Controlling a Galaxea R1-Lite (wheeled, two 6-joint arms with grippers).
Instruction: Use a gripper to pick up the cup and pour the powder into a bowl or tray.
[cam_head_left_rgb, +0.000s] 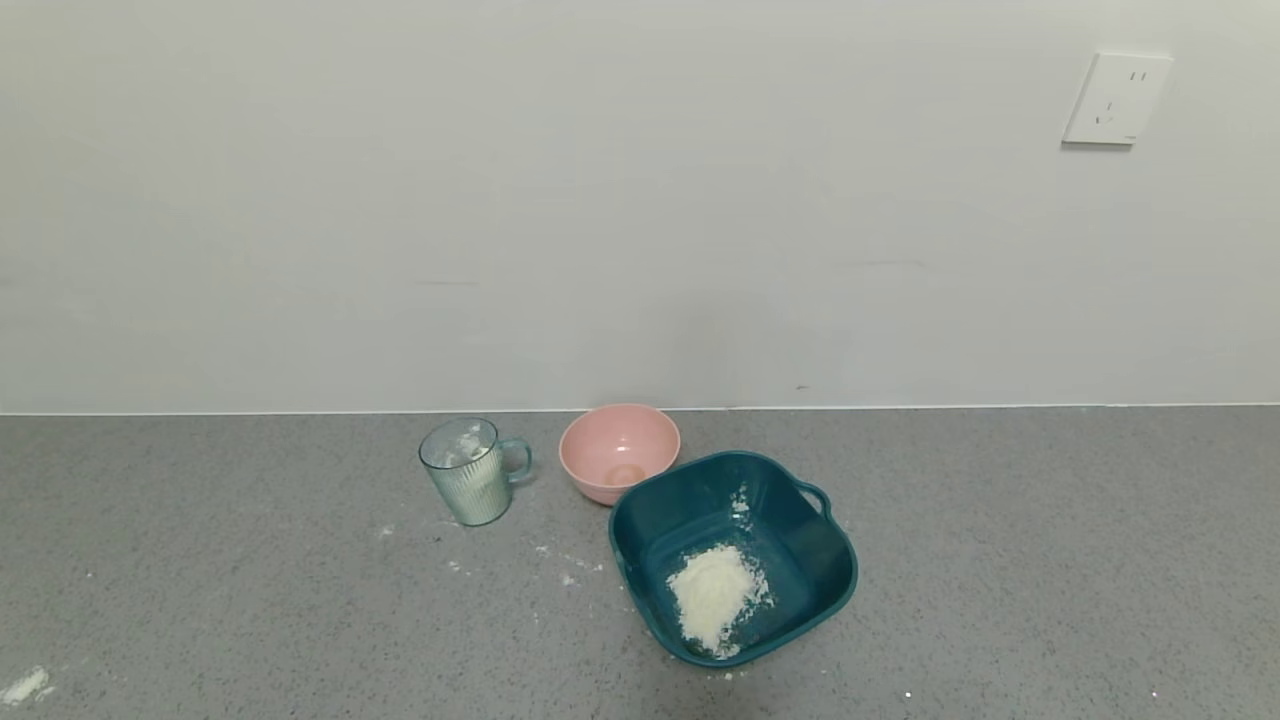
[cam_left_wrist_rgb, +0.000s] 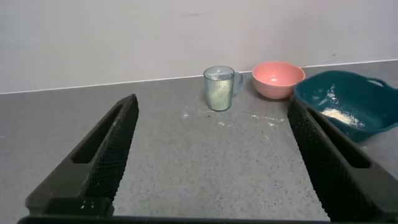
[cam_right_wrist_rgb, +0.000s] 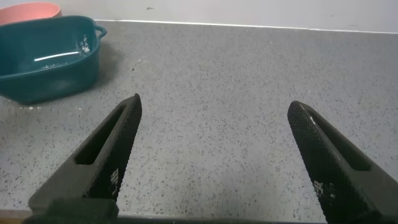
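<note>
Head view: powder (cam_head_left_rgb: 712, 595) in basin (cam_head_left_rgb: 820, 590) | cup (cam_head_left_rgb: 472, 472) upright | both grippers spread wide, empty

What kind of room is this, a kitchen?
Probably a kitchen-style counter: a speckled grey countertop against a plain wall with a power socket, holding a glass cup, a pink bowl and a teal basin of white powder.

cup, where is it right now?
In the head view the cup stands upright on the grey counter, left of centre near the wall, just left of the pink bowl, apart from it, handle toward it.
</note>
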